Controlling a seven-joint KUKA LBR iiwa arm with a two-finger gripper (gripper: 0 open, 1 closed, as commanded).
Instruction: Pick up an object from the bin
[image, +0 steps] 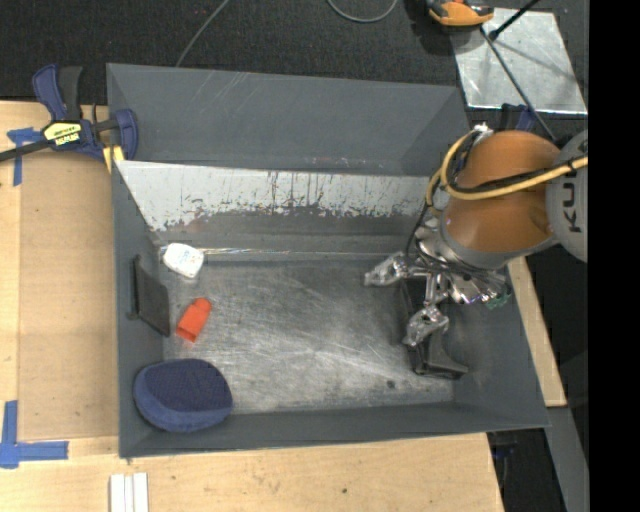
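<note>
Gripper low at bin's right, fingers spread, black block just beside it, orange piece, blue pad far left

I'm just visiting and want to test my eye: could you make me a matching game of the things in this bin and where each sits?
Things:
1. blue round pad
2. white lump
3. orange block
4. end effector

Places:
A. right side
B. far left corner
C. near left corner
D. left side, midway between far and near

Pairs: 1-C, 2-B, 3-D, 4-A
</note>
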